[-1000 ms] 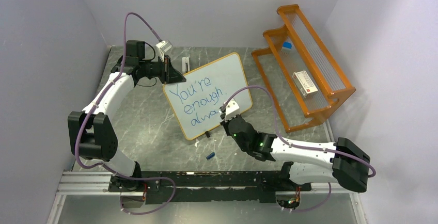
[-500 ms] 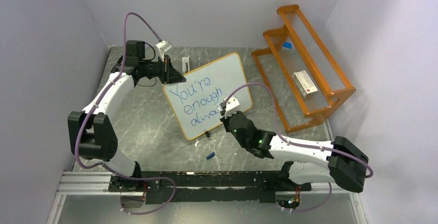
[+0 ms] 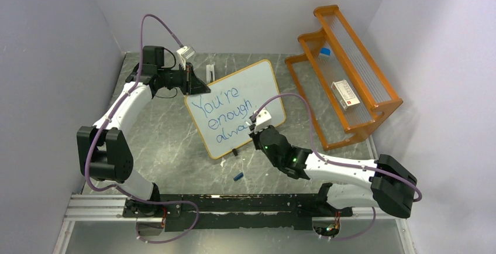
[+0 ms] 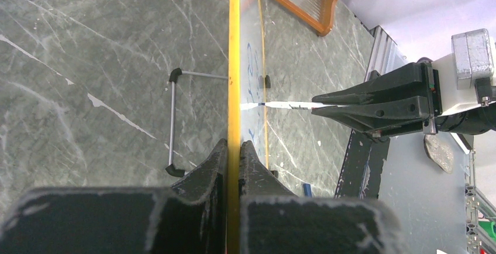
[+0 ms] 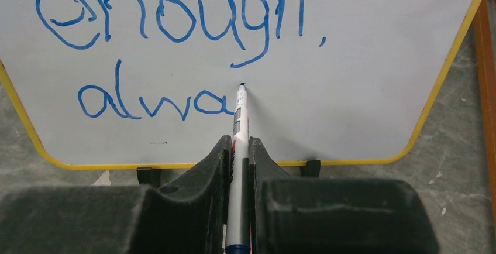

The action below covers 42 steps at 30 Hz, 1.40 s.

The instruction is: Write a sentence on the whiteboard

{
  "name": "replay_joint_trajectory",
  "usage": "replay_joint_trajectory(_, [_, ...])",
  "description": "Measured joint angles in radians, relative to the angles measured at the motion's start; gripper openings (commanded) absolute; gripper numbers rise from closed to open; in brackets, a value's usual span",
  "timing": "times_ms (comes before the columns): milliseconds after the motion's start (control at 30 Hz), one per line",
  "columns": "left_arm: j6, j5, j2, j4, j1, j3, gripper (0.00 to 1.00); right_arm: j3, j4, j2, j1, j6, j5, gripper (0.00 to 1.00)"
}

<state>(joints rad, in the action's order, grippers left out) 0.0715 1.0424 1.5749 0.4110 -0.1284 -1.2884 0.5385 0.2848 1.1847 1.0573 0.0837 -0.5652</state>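
**Pen moves on to the next letter, "always" half written**

Nearest me, a small blue piece [image 3: 237, 176], perhaps the pen's cap, lies on the grey, white-veined stone tabletop [image 3: 175, 143]. Just beyond it the right arm [image 3: 345, 169] reaches toward the board. The right jaws are pinched tight on a slim white marker [image 5: 238, 125] with a dark tip.

In the last second that wrist has crept a little farther up the board, yet no new stroke has appeared. The blue writing reads "You're enough, alwa", the same as a second ago. The tip now sits just right of the last "a", level with its top. From the left wrist view it seems to be at the surface, though I can't swear it touches. I'd guess it has repositioned to start the "y", so the sentence is nearly done, with two letters left.

The whiteboard [image 3: 245, 90] stands mid-table, propped at a slant on little black clip feet [image 5: 310, 167] and a thin wire stand [image 4: 173, 122] behind. It is glossy white with rounded corners and a thin yellow-orange rim.

At its far left corner the left arm [image 3: 126, 105] steadies it, the left jaws clamped narrow on that rim.

Farthest off, at the right wall, sits an orange wooden rack [image 3: 351, 61] with clear ribbed panels.
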Motion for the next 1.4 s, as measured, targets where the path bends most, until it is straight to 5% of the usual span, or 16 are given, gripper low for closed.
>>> replay_joint_trajectory(733, [0.000,0.000,0.000,0.000,0.000,0.000,0.05,-0.024,-0.106,-0.048,-0.011,0.054,-0.018,0.00])
replay_joint_trajectory(1400, [0.000,0.000,0.000,0.000,0.000,0.000,0.05,-0.016,-0.039,-0.037,-0.041,0.024,-0.040,0.00])
